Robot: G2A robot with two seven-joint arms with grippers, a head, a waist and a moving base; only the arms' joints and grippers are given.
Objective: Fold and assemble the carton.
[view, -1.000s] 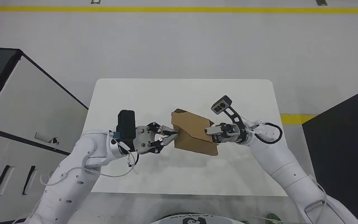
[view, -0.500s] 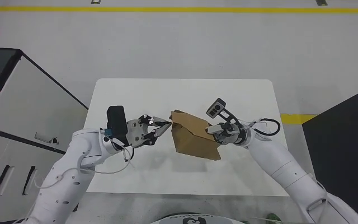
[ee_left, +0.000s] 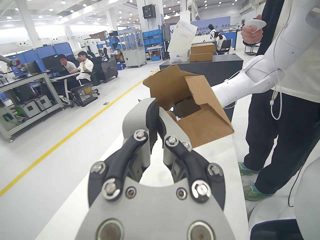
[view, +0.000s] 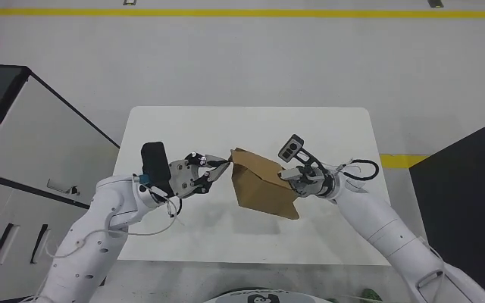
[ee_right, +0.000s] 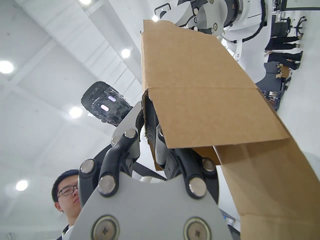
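Brown cardboard carton (view: 261, 185), partly folded, held by the right tool over the middle of the white table (view: 227, 129).
Left tool (view: 221, 164) is shut on nothing beside its left corner and right tool (view: 290, 180) clamps its right flap; pale grey floor (view: 227, 60) with a yellow line (view: 227, 12) lies beyond.

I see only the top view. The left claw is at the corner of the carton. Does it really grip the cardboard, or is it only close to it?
Observer: It is only close to it. In the left wrist view the left claw is shut with no cardboard between its fingers.
Operator: Is the carton end facing that claw closed?
Observer: No. That end is open, and the inside of the carton shows.
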